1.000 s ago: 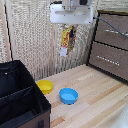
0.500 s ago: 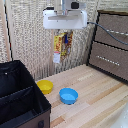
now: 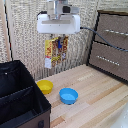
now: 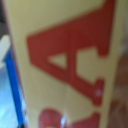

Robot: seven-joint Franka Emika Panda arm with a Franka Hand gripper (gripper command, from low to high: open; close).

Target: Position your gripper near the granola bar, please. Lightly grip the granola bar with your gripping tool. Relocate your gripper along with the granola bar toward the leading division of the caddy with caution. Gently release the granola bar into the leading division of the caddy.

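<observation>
1. Exterior view: the gripper [image 3: 58, 36] has shifted toward the view's left over the last second, clenched on the bar [image 3: 56, 50], which hangs upright, high above the yellow bowl [image 3: 44, 86].
2. Wrist view: the bar's red lettering fills the frame.
3. You still need more travel leftward to the caddy [image 3: 20, 100]; transport phase, no release yet.

The granola bar [image 4: 65, 65] fills nearly the whole wrist view, blurred: a yellow face with big red lettering, 1 clear "A". A blue strip [image 4: 14, 85] runs along one side of it, touching its edge.
</observation>
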